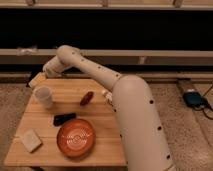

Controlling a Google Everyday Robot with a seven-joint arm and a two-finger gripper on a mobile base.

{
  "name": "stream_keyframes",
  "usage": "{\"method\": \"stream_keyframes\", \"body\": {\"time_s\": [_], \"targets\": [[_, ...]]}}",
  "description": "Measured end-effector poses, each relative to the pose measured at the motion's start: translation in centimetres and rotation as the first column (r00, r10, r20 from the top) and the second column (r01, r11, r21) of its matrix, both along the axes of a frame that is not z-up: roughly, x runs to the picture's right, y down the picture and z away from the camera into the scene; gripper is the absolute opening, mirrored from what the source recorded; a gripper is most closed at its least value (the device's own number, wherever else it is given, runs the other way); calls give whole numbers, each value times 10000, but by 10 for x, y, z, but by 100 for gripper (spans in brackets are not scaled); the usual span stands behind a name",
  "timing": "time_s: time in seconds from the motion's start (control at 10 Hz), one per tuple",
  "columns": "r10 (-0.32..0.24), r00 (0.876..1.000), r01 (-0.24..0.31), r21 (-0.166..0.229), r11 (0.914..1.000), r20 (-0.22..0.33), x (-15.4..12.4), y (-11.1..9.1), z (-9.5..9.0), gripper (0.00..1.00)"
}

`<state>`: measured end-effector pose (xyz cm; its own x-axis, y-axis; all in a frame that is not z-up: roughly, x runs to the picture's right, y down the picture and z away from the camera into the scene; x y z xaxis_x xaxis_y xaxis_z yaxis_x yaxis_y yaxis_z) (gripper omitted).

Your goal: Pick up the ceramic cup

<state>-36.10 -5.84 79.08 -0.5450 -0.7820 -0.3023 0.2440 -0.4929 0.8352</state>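
While the hand point(38, 80), open or closed I cannot tell, hangs just behind the ceramic cup point(44, 96) on the wooden surface point(35, 117), a low approach could topple it.

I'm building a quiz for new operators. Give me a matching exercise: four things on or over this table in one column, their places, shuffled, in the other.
1 ceramic cup
2 orange plate
3 pale block
4 claw

A front left corner of the table
B at the far left corner, behind the cup
C front centre
D left side, far half

Pairs: 1-D, 2-C, 3-A, 4-B
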Motion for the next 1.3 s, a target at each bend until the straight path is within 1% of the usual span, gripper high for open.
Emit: {"method": "stream_keyframes", "body": {"time_s": [0.1,0.2,0.5,0.7,0.8,0.9,1.1,1.3], "targets": [[-129,9999,130,-59,9999,83,1,8,-2,80],[-361,9993,361,-17,9993,109,0,20,-8,80],[-778,9969,778,-17,9970,-106,-2,48,-15,80],[-1011,9942,1012,33,9949,-359,-1,60,-16,80],[-1178,9919,1181,35,9930,-469,-4,70,-15,80],[-1231,9910,1235,33,9923,-531,-5,76,-13,80],[-1324,9891,1328,23,9911,-648,-5,83,-9,80],[-1534,9854,1540,26,9881,-740,-12,92,-7,80]]}}
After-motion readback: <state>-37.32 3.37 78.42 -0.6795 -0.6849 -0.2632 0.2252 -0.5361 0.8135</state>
